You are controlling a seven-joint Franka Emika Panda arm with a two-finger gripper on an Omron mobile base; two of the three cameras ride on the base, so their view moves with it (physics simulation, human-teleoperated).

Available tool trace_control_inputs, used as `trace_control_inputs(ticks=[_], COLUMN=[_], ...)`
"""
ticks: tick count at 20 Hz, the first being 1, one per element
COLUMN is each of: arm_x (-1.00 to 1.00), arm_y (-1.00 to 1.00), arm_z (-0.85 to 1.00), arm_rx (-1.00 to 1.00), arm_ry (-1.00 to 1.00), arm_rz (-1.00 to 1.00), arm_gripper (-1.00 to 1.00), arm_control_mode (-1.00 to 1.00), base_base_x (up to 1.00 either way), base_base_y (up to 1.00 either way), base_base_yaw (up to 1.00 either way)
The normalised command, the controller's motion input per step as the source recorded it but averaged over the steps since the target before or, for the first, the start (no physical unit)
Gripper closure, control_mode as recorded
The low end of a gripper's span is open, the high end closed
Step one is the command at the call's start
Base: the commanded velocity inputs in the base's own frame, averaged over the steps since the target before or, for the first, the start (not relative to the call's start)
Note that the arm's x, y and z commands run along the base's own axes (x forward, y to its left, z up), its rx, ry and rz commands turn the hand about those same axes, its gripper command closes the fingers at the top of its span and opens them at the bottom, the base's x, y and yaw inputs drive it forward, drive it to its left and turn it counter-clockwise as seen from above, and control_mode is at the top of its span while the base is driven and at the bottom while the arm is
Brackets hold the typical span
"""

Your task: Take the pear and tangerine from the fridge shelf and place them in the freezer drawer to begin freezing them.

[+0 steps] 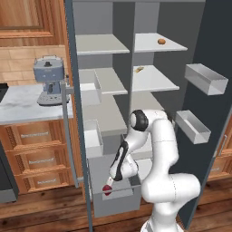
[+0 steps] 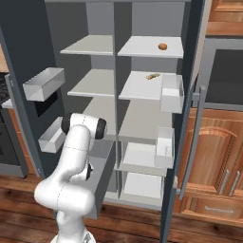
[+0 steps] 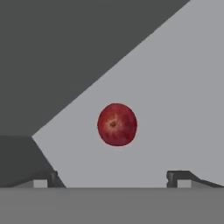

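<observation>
Down low and nearest to us, the dark two-finger gripper (image 3: 112, 178) hangs over the wide grey open-topped freezer drawer (image 1: 118, 200), and its fingers stand wide apart, one dark tip at each side of the hand view with nothing between them. Right there below sits the small glossy red pear (image 3: 117, 124), apart from both tips, lying on the drawer's pale grey floor; from the left base camera it shows as a red spot (image 1: 107, 189) just under the gripper (image 1: 113, 177), at the drawer's near left. So by my reading that is half the job done: the pear looks delivered and let go, though whether it has fully settled on the floor I cannot tell. Now look up and farther back into the open fridge: on the middle right shelf lies a flat tan-yellow scrap (image 1: 139, 69), which is not our fruit. Higher again, on the thin pale grey top right fridge shelf (image 1: 174, 47), the small round orange tangerine (image 1: 161, 41) sits alone about midway between front and back, well apart from the arm. That one is untouched, so what remains, I judge, is a lift out of the drawer, a long reach up to that top shelf, a grasp, and a carry down beside the pear.
</observation>
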Motion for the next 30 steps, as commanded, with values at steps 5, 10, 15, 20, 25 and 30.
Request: trace_control_inputs(ticks=[5,10,15,20,25,30], arm_x=[0.08,0.01,-0.18,-0.36,-0.25,-0.32], arm_y=[-0.25,-0.50,-0.65,-0.26,-0.35,-0.33], arm_z=[0.88,0.60,0.21,0.87,0.95,0.98], arm_rx=[0.06,0.05,0.01,0.00,0.00,0.00], arm_ry=[0.15,0.08,-0.02,-0.02,-0.03,-0.05], arm_rz=[-0.11,-0.09,-0.07,-0.14,-0.13,-0.12], arm_gripper=[-1.00,-1.00,-1.00,-1.00,-1.00,-1.00], arm_control_mode=[-1.00,-1.00,-1.00,-1.00,-1.00,-1.00], base_base_x=[0.00,0.00,0.00,0.00,0.00,0.00], base_base_y=[0.00,0.00,0.00,0.00,0.00,0.00], base_base_yaw=[0.00,0.00,0.00,0.00,0.00,0.00])
